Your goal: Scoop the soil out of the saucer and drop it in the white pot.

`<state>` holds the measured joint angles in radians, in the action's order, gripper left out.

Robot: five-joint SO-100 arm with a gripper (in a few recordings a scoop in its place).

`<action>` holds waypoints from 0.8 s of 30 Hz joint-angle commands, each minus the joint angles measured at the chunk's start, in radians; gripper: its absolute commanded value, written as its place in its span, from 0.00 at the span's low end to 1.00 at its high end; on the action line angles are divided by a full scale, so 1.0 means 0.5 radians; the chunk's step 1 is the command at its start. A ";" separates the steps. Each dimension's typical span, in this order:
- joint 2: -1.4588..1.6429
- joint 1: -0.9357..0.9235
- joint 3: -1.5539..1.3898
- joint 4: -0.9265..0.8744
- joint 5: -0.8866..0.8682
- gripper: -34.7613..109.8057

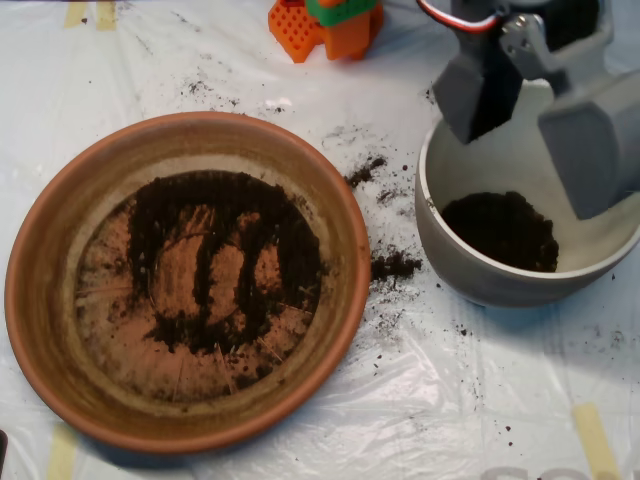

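Note:
The terracotta saucer [70, 210] fills the left half of the overhead view. A thin, streaked layer of dark soil [285, 250] lies in its middle, with bare orange patches showing through. To the right stands the white pot [470, 285], holding a heap of soil [500, 228] in its bottom. My grey scoop [535, 130] hangs directly over the pot's far side, open, its two shells spread wide apart. No soil shows between the shells.
Spilled soil crumbs [393, 265] lie on the white plastic sheet between saucer and pot, and more at the top left [200, 88]. An orange and green plastic part [325, 22] stands at the top edge. Strips of tape [597, 440] hold the sheet down.

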<state>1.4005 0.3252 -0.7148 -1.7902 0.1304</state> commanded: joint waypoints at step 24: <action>0.767 -1.243 -2.553 1.378 0.337 0.52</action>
<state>1.6920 -0.2730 -1.9098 -1.1766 0.2654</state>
